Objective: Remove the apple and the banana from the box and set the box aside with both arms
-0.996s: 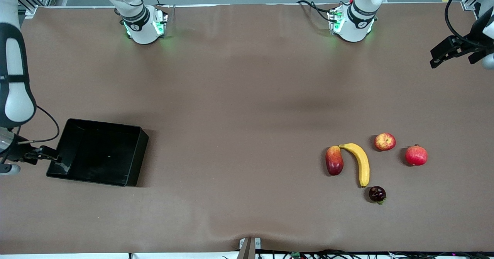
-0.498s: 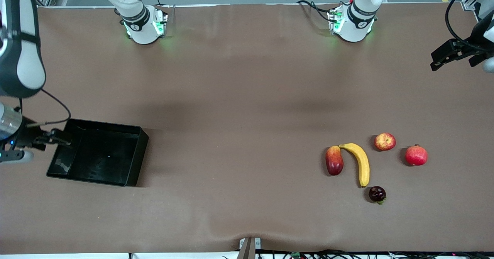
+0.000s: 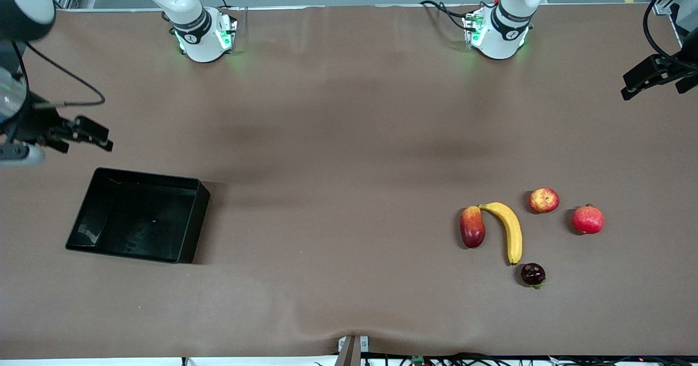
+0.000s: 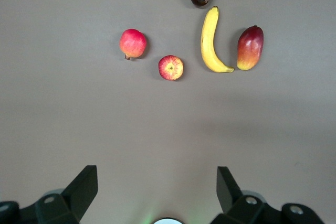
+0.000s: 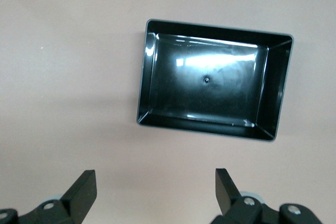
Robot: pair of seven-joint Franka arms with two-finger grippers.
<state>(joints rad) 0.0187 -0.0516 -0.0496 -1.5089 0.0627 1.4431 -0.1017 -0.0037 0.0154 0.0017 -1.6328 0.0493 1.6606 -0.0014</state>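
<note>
The glossy black box (image 3: pixel 136 219) lies empty at the right arm's end of the table; it also shows in the right wrist view (image 5: pixel 210 82). My right gripper (image 3: pixel 102 137) is open and empty, up over bare table beside the box (image 5: pixel 156 184). The yellow banana (image 3: pixel 510 229) and the small apple (image 3: pixel 543 200) lie toward the left arm's end, and both show in the left wrist view, banana (image 4: pixel 210 40) and apple (image 4: pixel 171 67). My left gripper (image 3: pixel 628 89) is open and empty, high over the table's end, apart from the fruits (image 4: pixel 156 182).
A mango (image 3: pixel 472 226) lies touching the banana's stem end. A pomegranate (image 3: pixel 588 219) lies beside the apple. A small dark purple fruit (image 3: pixel 533 274) lies by the banana's tip, nearer the front camera. Both arm bases stand at the table's back edge.
My right gripper has left the box's end wall and risen away from it, toward the bases' side. The box stays put. My left gripper has drifted slightly toward the table's end.
</note>
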